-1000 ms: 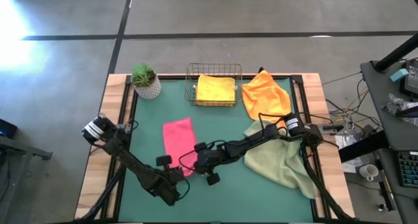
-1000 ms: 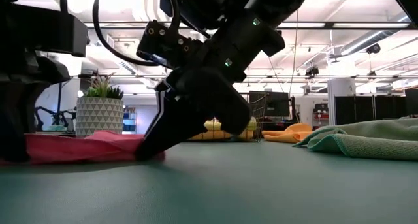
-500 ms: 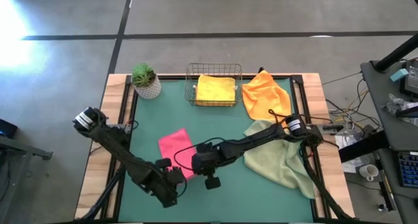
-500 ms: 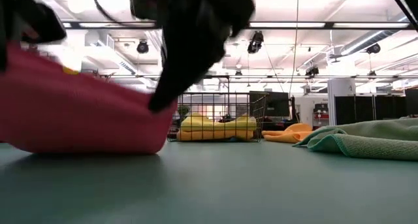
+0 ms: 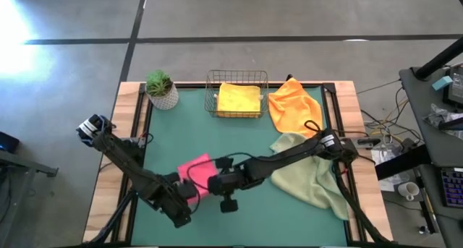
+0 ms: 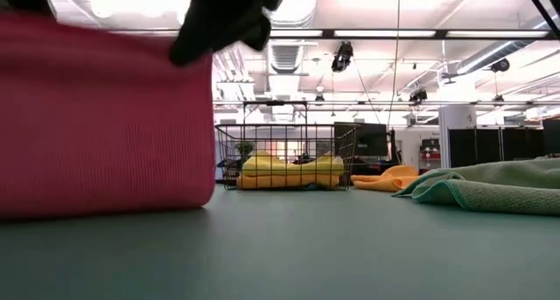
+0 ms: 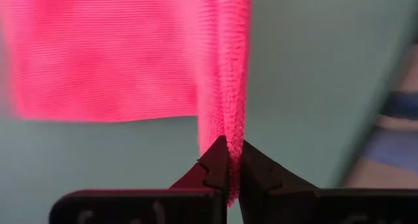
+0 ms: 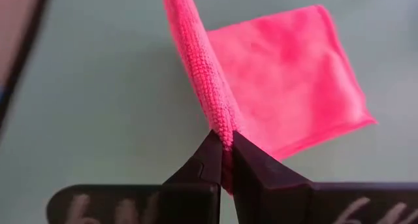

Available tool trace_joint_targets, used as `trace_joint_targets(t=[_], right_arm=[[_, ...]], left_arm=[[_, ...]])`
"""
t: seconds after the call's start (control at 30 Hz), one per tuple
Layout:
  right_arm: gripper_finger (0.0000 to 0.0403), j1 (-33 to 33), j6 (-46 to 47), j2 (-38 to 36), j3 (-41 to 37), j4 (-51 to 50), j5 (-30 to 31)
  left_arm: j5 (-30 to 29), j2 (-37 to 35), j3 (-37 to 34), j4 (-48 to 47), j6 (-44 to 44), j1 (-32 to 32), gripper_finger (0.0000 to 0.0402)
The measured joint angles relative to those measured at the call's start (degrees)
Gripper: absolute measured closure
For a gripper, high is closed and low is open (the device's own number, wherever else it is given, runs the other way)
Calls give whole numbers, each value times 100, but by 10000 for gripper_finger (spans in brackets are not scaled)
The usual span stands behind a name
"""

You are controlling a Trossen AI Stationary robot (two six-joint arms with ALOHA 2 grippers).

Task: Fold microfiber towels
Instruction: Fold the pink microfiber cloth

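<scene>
The pink towel (image 5: 194,168) is in the middle of the green table, toward its near side. Its near end is raised, and in the low view it hangs as a wide pink sheet (image 6: 105,116). Its far part (image 8: 287,87) lies flat on the table. My left gripper (image 5: 184,191) is shut on the raised end at the towel's left. My right gripper (image 5: 215,181) is shut on it at the towel's right. Both arms slant down over the near half of the table. My left gripper pinches the towel's raised near edge (image 7: 225,129) between its two shut fingers, coming from above and pointing steeply down. The cloth runs down from the fingers to the table. One layer or several, I cannot tell. My right gripper pinches the thick near edge of the towel (image 8: 222,127) between its two fingers, slanting down from the table's right. From the fingers the edge runs across toward my left gripper, with the part (image 8: 287,87) that lies flat on the table off to one side.
A wire basket (image 5: 236,78) holding a yellow towel (image 5: 239,97) stands at the far edge. A potted plant (image 5: 160,89) is at the far left, an orange towel (image 5: 295,107) at the far right, and a crumpled sage green towel (image 5: 311,176) at the right.
Both grippers have risen, still shut on the pink towel's near end, and both have rolled. That end has come up off the table and now hangs as a sheet. The towel's far part has stayed on the table, and less of it lies flat.
</scene>
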Motion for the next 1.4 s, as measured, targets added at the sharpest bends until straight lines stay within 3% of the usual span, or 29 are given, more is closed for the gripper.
trace_joint_targets(t=[0.17, 0.43, 0.97, 1.2, 1.4], right_arm=[[394, -316, 121, 0, -455, 568, 52], [394, -807, 79, 0, -1089, 1608, 52], [394, -1101, 91, 181, -1248, 2110, 64], [387, -1119, 226, 190, -1250, 2129, 85], [350, -1195, 234, 192, -1248, 2157, 76]], left_arm=[[-373, 0, -20, -854, -334, 48, 401], [-500, 74, -286, -979, -319, 415, 401], [-692, 109, -522, -1395, -286, 850, 397], [-766, 109, -522, -1408, -165, 850, 353], [-909, 109, -522, -1473, -152, 857, 291]])
